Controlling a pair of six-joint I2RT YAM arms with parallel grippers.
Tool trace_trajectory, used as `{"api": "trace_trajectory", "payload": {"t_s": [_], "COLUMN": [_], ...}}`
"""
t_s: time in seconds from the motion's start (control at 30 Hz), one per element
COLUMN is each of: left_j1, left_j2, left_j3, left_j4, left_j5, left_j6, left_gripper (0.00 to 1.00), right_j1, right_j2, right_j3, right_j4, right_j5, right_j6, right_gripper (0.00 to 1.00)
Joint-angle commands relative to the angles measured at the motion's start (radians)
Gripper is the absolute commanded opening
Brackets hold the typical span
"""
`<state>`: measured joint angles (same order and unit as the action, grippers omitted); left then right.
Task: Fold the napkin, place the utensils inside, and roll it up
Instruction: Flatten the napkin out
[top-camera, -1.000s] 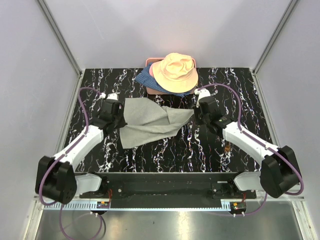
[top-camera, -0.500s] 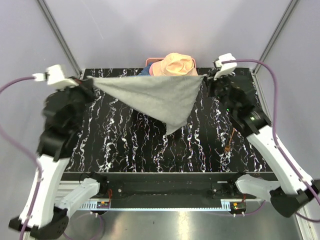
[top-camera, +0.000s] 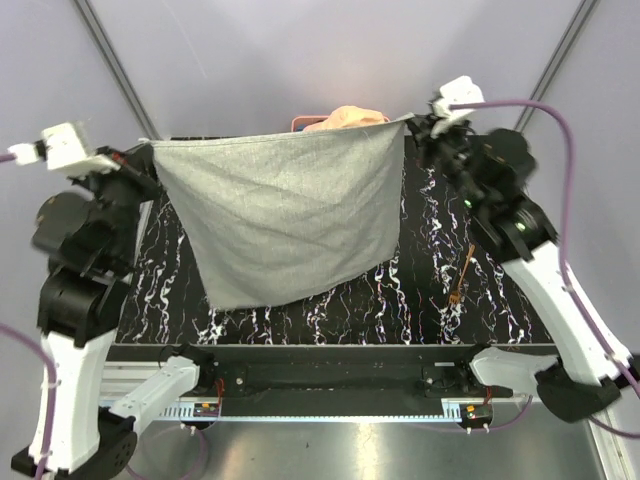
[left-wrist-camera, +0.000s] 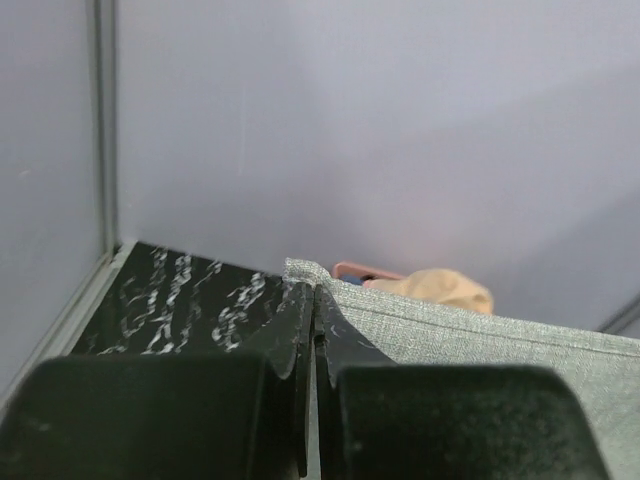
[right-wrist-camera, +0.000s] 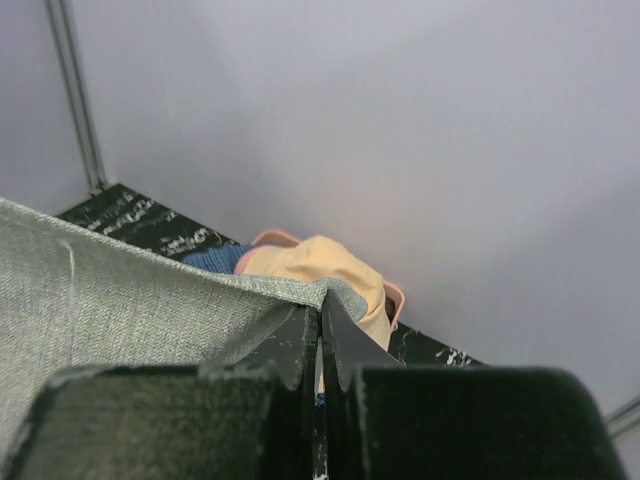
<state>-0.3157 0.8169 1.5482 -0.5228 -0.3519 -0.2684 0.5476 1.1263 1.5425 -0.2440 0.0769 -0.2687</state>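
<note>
The light-grey napkin (top-camera: 280, 220) hangs spread out in the air above the black marbled table, held by its two top corners. My left gripper (top-camera: 150, 155) is shut on the top left corner; in the left wrist view its jaws pinch the cloth edge (left-wrist-camera: 420, 325). My right gripper (top-camera: 412, 125) is shut on the top right corner; the right wrist view shows the napkin (right-wrist-camera: 110, 290) running left from its jaws. One copper-brown utensil (top-camera: 462, 277) lies on the table at the right, below my right arm. Other utensils are hidden.
A peach bucket hat (top-camera: 345, 117) sits on blue patterned fabric (right-wrist-camera: 210, 258) in a pink tray (right-wrist-camera: 393, 298) at the table's back edge, mostly behind the napkin. Grey walls enclose the table on three sides.
Both arms have lifted the napkin off the table and pulled its corners apart. It went from crumpled, to a stretched triangle, to a wide hanging sheet.
</note>
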Motion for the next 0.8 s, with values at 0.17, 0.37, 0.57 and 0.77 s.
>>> {"api": "trace_trajectory", "payload": {"t_s": [0.17, 0.37, 0.57, 0.77], "left_j1": [0.070, 0.076, 0.076, 0.076], "left_j2": [0.179, 0.107, 0.010, -0.059], "left_j3": [0.012, 0.039, 0.023, 0.046], "left_j4": [0.001, 0.001, 0.004, -0.023], "left_j5": [-0.130, -0.107, -0.081, -0.042], "left_j6": [0.100, 0.083, 0.097, 0.078], "left_gripper": [0.00, 0.00, 0.00, 0.00], "right_j1": [-0.014, -0.014, -0.012, -0.012], "right_j2": [0.213, 0.181, 0.095, 0.006], "right_j3": [0.059, 0.084, 0.061, 0.056], "right_j4": [0.034, 0.041, 0.041, 0.029], "right_j5": [0.118, 0.104, 0.035, 0.021], "right_j6": [-0.069, -0.066, -0.086, -0.089], "right_gripper": [0.00, 0.00, 0.00, 0.00]}}
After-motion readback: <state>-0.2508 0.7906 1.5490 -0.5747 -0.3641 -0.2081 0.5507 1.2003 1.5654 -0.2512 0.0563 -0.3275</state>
